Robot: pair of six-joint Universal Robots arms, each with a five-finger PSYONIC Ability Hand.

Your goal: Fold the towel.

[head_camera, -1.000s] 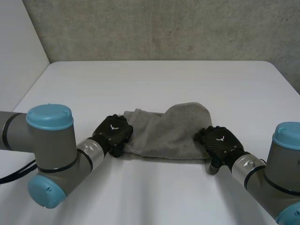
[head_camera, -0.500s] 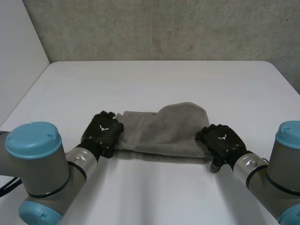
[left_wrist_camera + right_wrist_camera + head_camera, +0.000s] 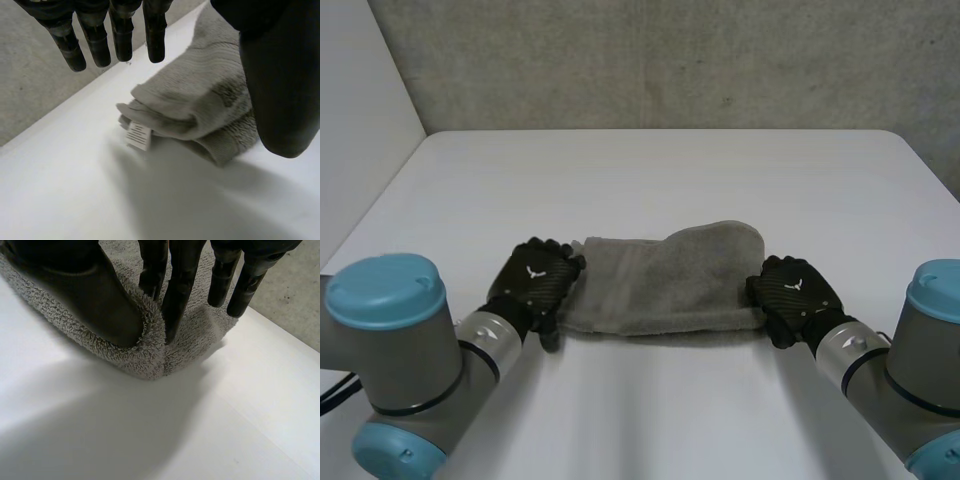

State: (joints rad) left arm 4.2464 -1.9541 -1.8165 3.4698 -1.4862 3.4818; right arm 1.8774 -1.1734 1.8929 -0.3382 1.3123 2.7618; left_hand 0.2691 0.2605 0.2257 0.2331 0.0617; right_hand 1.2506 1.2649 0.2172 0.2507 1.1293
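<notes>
Pinching looped grey terry towel [image 3: 660, 285] is right robot hand [image 3: 792, 298]; left robot hand [image 3: 535, 285] hangs unclenched.

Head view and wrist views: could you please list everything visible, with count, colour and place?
table: one, white, under everything.
wall: one, grey, behind the table.
towel: one, grey, folded, on the table's near half.
label: one, white, at a towel corner.
arms: two, grey with light-blue caps, at the near edge.
left robot hand: one, black, fingers straight, at the towel's left end.
right robot hand: one, black, pinching the towel's right end.
</notes>
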